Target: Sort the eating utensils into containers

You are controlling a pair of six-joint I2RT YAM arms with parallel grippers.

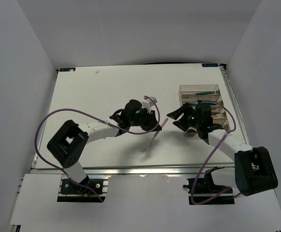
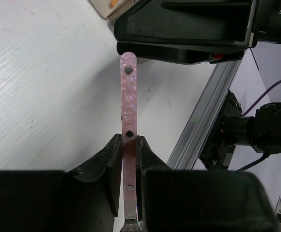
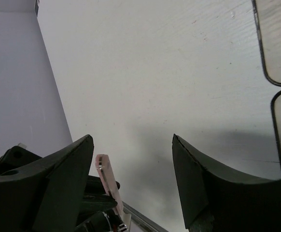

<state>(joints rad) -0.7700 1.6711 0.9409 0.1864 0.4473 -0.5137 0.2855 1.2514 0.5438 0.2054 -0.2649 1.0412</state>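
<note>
Above the table (image 2: 44, 87), left gripper (image 2: 129, 141) is pinching the pink-handled utensil (image 2: 129, 96); right gripper (image 3: 131, 145), spread, is risking a miss, the handle sitting beside one finger.

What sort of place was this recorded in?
Most likely a robot lab test cell, not a kitchen: a white table boxed in by plain white walls, the left arm and right arm bolted to a metal rail at its near edge, and one clear divided tray.
</note>
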